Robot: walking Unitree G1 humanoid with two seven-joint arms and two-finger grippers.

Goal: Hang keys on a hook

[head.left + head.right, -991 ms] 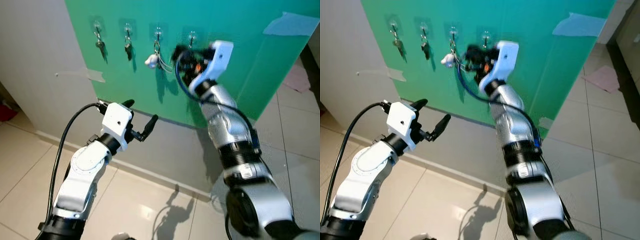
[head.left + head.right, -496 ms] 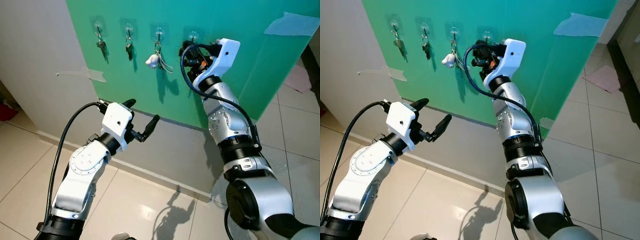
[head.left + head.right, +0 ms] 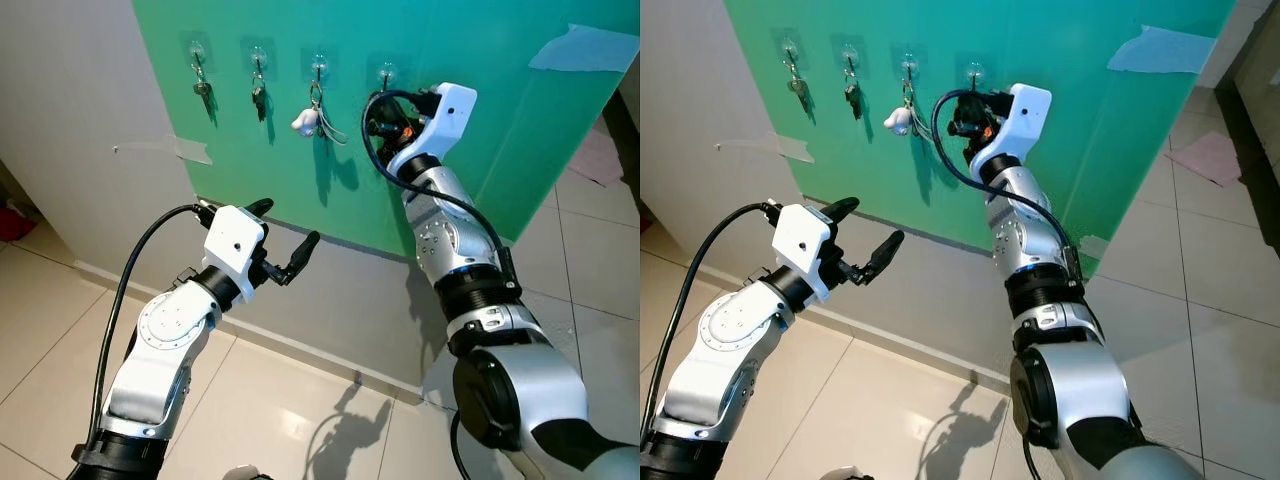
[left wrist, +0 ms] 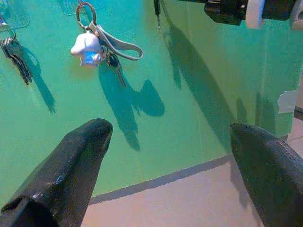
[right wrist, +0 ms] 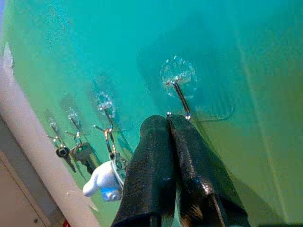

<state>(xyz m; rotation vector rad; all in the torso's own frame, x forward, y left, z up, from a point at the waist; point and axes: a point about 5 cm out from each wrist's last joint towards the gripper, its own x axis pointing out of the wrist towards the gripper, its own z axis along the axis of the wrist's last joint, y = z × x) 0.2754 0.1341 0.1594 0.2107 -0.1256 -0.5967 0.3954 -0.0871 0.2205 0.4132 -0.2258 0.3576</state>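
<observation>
Wall: green board [image 3: 450, 130], four hooks.
Fourth hook [image 5: 179, 97]: bare.
Right gripper [image 5: 171, 124]: fingers pressed together, below it.
Left gripper [image 3: 283, 240]: spread.

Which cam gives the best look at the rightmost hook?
Right wrist view: the rightmost hook is close and sharp, bare just past the right gripper tips. Both eye views show it small above the gripper. The left wrist view cuts it off.
</observation>
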